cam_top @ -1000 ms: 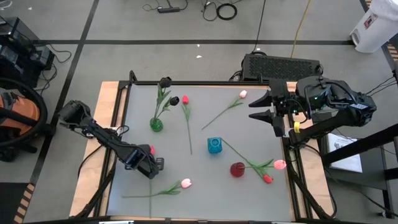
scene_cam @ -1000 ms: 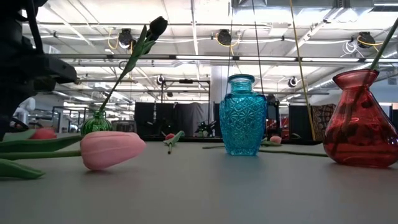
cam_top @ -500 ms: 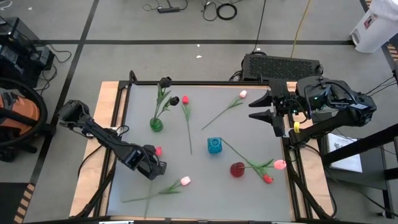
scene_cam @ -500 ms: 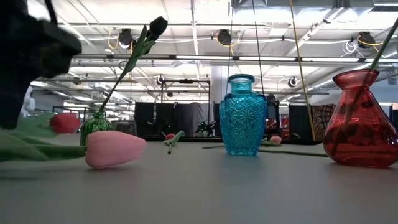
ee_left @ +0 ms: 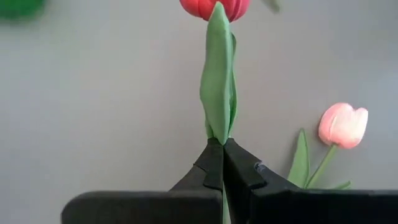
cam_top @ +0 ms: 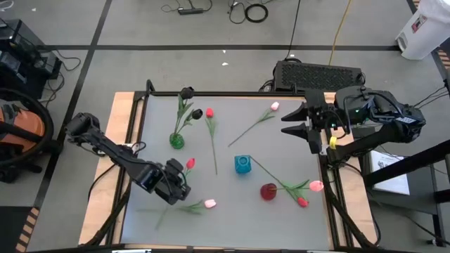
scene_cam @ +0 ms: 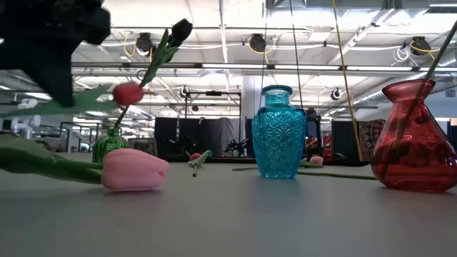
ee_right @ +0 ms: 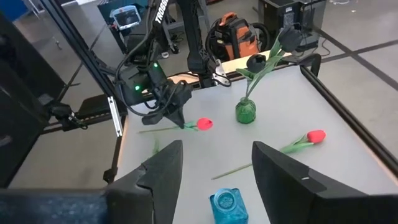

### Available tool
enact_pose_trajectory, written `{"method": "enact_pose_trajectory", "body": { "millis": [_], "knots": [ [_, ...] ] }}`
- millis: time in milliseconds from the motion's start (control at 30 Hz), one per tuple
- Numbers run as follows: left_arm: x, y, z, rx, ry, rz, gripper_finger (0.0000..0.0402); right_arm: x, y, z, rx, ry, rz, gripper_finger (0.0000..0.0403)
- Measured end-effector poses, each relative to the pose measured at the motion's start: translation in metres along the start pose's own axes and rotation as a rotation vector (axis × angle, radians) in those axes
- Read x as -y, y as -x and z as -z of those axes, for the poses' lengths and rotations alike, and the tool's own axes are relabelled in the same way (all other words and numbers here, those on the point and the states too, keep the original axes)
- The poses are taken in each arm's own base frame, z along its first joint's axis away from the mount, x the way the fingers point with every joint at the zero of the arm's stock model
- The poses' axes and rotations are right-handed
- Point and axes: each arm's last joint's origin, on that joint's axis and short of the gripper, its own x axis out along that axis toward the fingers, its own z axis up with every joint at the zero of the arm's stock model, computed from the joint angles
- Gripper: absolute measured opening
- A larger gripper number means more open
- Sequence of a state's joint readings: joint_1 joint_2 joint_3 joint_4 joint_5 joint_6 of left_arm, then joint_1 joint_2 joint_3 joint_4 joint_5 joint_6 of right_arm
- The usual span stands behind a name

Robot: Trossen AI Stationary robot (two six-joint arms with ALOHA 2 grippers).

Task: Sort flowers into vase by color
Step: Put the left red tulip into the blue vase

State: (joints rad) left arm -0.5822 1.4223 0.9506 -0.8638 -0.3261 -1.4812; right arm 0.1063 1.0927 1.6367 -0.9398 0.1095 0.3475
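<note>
Left tool (cam_top: pixel 184 184) low over grey desk (cam_top: pixel 281 144), clamped on red tulip (cam_top: pixel 190 163) stem (lifted); right tool (cam_top: pixel 294 120) apart, parked at edge.

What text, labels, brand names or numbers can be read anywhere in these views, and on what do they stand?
"TROSSEN" can be read on the left arm.
White container on the floor beyond the table: bears a dark label, too small to read.
Green glass vase, blue glass vase, red glass vase and artificial tulips: no lettering visible.
</note>
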Motion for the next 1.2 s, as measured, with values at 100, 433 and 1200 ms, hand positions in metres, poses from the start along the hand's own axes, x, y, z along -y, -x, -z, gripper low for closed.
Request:
{"method": "enact_pose_trajectory", "body": {
  "millis": [100, 433, 1200],
  "knots": [
    [0.004, 0.009, -0.006, 0.072, -0.099, -0.012, 0.0, 0.0, 0.0, 0.0, 0.0, -0.028, 0.0, 0.0185],
    [0.022, 0.046, -0.035, 0.35, -0.287, -0.037, 0.0, 0.0, -0.004, 0.0, -0.008, -0.103, 0.004, 0.0185],
    [0.058, 0.164, -0.154, 0.804, -0.464, 0.135, 0.0, -0.009, -0.025, -0.015, 0.104, -0.037, -0.046, 0.0185]
  ]
}}
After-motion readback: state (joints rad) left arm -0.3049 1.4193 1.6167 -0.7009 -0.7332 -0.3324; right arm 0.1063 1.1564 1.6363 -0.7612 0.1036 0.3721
